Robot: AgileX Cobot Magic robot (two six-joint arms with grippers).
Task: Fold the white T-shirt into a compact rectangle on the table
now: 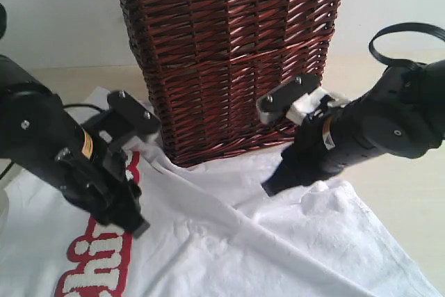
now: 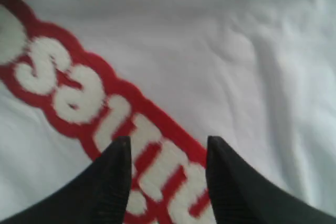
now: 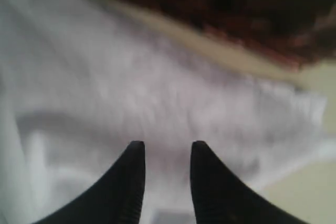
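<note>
The white T-shirt (image 1: 229,241) is lying spread but rumpled on the surface (image 1: 414,196), reaching the foot of the wicker basket (image 1: 229,60). The left jaws are standing partly open over the red-edged lettering (image 2: 73,93), gripping nothing. The right jaws, likewise parted and empty, are hovering over what seems a sleeve edge, probably so each can take a side for folding.

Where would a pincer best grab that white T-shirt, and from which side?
Likely the edge of the white T-shirt beside the wicker basket, pinched from above: it lies flat on the table, so only an edge or raised wrinkle gives a pincer purchase.
</note>
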